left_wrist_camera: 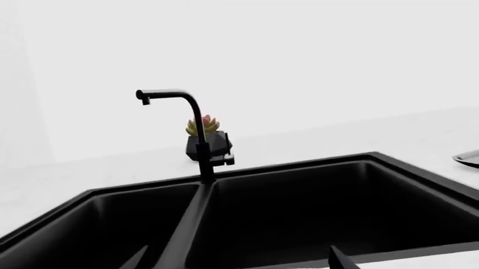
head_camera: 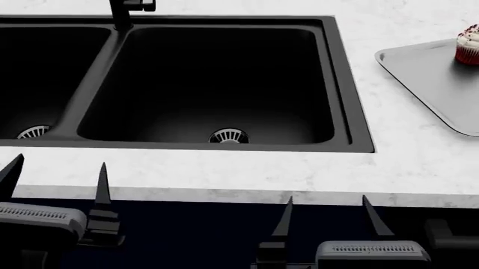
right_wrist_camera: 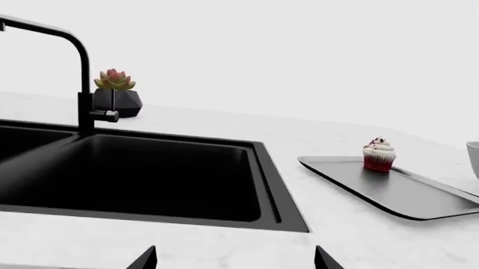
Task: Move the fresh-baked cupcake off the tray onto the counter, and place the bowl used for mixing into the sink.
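The cupcake [head_camera: 468, 46] with its red wrapper and white frosting stands on the silver tray [head_camera: 427, 84] at the far right of the white counter [head_camera: 419, 162]. It also shows in the right wrist view [right_wrist_camera: 378, 154] on the tray [right_wrist_camera: 389, 190]. A sliver of the white bowl [right_wrist_camera: 473, 159] shows past the tray, cut off by that view's edge. The black sink's wider basin [head_camera: 224, 84] is empty. My left gripper [head_camera: 58, 168] and right gripper [head_camera: 327, 204] are both open and empty, held in front of the counter's front edge.
A black faucet [left_wrist_camera: 198, 134] stands on the divider between the two basins. A small succulent in a black pot [left_wrist_camera: 207, 137] sits behind it by the white wall. The narrower basin [head_camera: 37, 78] lies at the left.
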